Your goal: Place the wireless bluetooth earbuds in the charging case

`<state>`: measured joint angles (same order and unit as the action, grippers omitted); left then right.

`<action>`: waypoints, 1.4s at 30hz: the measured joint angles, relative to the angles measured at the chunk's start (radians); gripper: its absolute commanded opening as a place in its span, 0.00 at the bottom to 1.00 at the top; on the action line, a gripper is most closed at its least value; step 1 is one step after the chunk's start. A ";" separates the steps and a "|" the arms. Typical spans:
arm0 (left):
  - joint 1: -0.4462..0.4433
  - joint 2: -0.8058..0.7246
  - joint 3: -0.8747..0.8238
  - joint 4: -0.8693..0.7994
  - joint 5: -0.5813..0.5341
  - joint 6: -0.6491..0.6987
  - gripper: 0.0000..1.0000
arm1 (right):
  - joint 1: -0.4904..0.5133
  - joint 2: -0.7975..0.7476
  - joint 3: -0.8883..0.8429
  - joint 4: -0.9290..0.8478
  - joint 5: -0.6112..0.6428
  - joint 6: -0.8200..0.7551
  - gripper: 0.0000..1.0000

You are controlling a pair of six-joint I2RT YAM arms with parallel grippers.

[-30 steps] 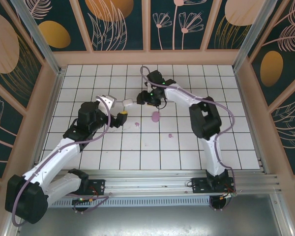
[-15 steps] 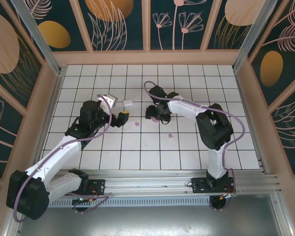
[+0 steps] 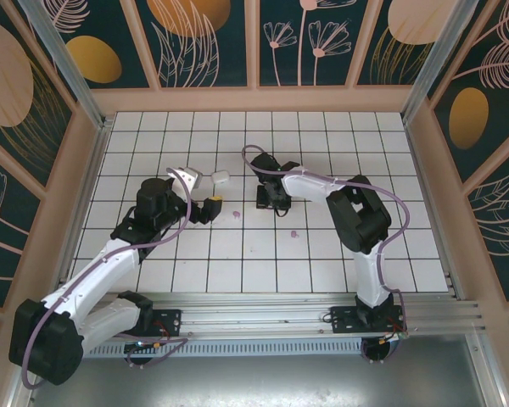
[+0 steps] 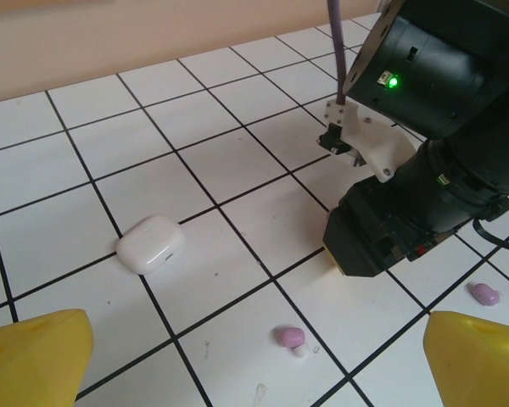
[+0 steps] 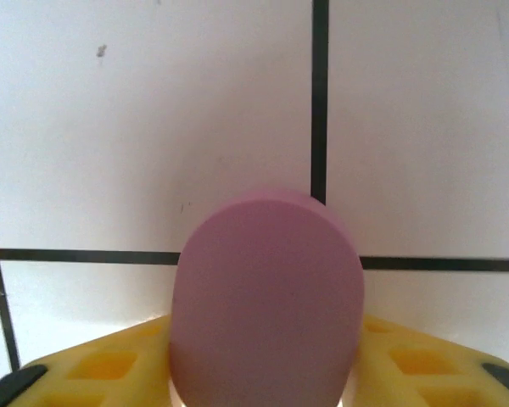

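My right gripper (image 5: 267,360) points down at the tiled floor, its yellow fingers pressed against both sides of the purple charging case (image 5: 267,288). From above, that gripper (image 3: 268,198) covers the case. The left wrist view has its black body (image 4: 390,237) standing on the tiles. A pale purple earbud (image 4: 290,337) lies near it and another (image 4: 483,293) to the right; both show from above (image 3: 236,214) (image 3: 293,232). A closed white case (image 4: 150,243) (image 3: 220,178) lies to the left. My left gripper (image 4: 256,360) (image 3: 202,192) hovers open, holding nothing.
The white tiled floor (image 3: 322,254) is boxed in by a wooden rim (image 3: 254,100) and patterned walls. The right arm's purple cable (image 4: 335,47) loops above its wrist. Bare tiles stretch along the front and the right side.
My right gripper has come forward and down from beside the white case onto the purple case, and its fingers have closed in on it. The left arm has barely shifted.
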<state>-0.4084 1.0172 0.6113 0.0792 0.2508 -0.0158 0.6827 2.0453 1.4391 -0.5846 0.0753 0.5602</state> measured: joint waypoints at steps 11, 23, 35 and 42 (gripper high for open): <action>0.000 -0.080 -0.004 0.006 0.128 0.062 0.94 | 0.006 -0.153 -0.112 0.029 -0.021 -0.315 0.15; 0.000 -0.085 0.044 -0.009 0.490 0.244 0.92 | 0.012 -0.575 -0.071 -0.103 -0.386 -0.740 0.16; -0.008 0.030 0.156 -0.030 0.728 0.297 0.81 | 0.123 -0.761 -0.137 -0.159 -0.533 -0.985 0.17; -0.016 -0.081 0.060 0.066 0.531 0.265 0.83 | 0.123 -0.752 -0.158 -0.054 -0.411 -0.813 0.20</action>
<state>-0.4248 0.9360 0.6712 0.1455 0.7818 0.2489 0.8059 1.2938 1.2812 -0.6384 -0.3359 -0.2527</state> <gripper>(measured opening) 0.824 0.317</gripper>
